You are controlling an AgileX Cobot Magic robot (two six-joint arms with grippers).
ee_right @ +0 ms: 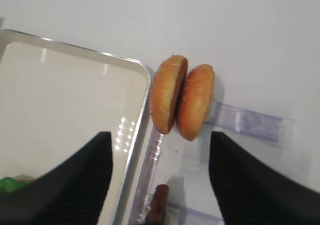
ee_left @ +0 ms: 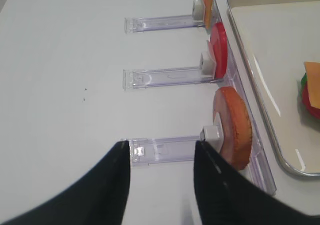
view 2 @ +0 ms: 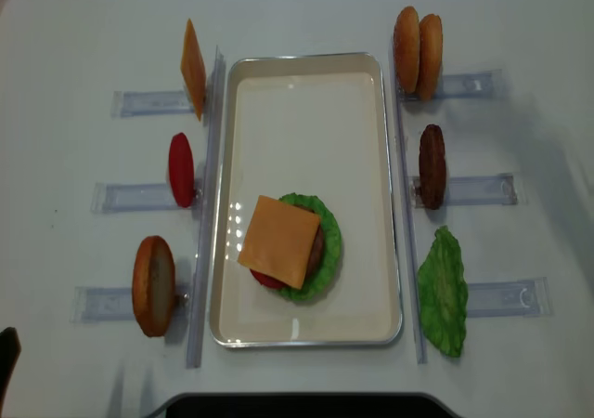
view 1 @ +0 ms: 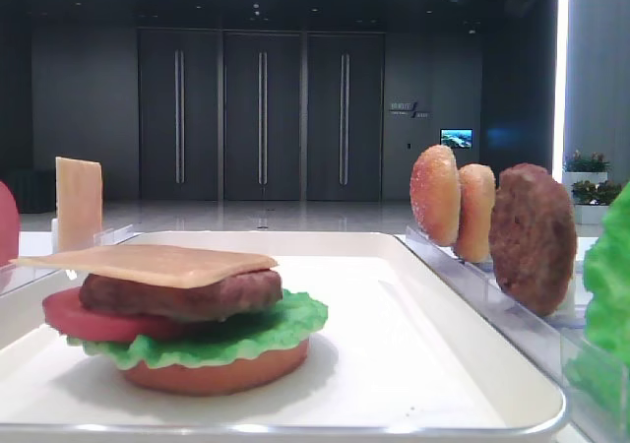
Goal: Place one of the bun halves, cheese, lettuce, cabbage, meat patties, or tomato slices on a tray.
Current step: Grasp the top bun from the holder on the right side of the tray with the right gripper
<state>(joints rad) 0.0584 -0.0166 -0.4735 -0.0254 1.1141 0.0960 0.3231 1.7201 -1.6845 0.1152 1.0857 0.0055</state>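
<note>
On the white tray [view 2: 367, 158] lies a stack: flat bun base, lettuce [view 2: 327, 241], tomato, meat patty [view 1: 182, 295] and a cheese slice [view 2: 278, 240] on top. Two domed bun halves [view 2: 418, 51] stand on edge in a clear rack right of the tray. In the right wrist view my right gripper [ee_right: 160, 135] hangs open and empty just short of these bun halves [ee_right: 182, 100], beside the tray rim [ee_right: 145, 105]. My left gripper [ee_left: 161, 146] is open and empty off to the left of the clear rack and the upright bun base [ee_left: 232, 127].
Right racks also hold a meat patty [view 2: 432, 165] and a lettuce leaf [view 2: 443, 291]. Left racks hold a cheese slice [view 2: 192, 70], a tomato slice [view 2: 181, 169] and the bun base [view 2: 153, 285]. Clear rack rails [view 2: 209, 204] run along both long sides of the tray.
</note>
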